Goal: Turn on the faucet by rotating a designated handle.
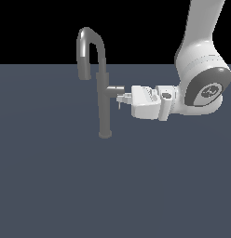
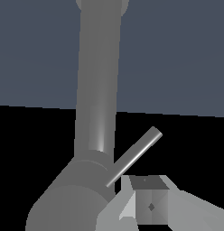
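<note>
The handle (image 2: 134, 155), a thin rod off the stub beside the faucet (image 1: 103, 100) column, lies just beside 1 finger (image 2: 150, 205), set to be pushed round. Whether the gripper (image 1: 123, 99) is apart or together, I cannot tell.

faucet (image 1: 103, 100): plain brushed grey
handle (image 2: 134, 156): grey, bright streak
arm (image 1: 201, 56): white, dark grey joint cap
surface (image 1: 52, 186): slate blue
</note>
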You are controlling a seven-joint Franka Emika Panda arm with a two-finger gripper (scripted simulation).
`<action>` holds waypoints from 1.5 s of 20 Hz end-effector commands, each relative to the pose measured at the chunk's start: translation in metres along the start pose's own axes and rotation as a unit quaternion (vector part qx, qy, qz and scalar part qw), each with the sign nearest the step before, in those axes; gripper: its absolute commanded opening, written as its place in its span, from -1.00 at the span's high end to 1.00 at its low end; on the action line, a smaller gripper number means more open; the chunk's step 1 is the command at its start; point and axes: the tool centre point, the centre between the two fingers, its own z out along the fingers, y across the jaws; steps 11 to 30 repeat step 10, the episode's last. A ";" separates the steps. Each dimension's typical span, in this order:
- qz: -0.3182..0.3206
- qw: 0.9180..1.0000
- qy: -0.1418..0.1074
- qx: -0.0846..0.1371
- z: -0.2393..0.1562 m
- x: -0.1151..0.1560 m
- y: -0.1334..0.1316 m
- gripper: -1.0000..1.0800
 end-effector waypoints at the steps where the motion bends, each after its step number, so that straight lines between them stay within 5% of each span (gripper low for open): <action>1: 0.009 1.000 0.006 0.005 0.001 0.019 -0.006 1.00; 9: 0.027 1.000 0.010 0.008 0.001 0.052 -0.016 1.00; 30: 0.027 1.000 0.010 0.008 0.001 0.052 -0.016 1.00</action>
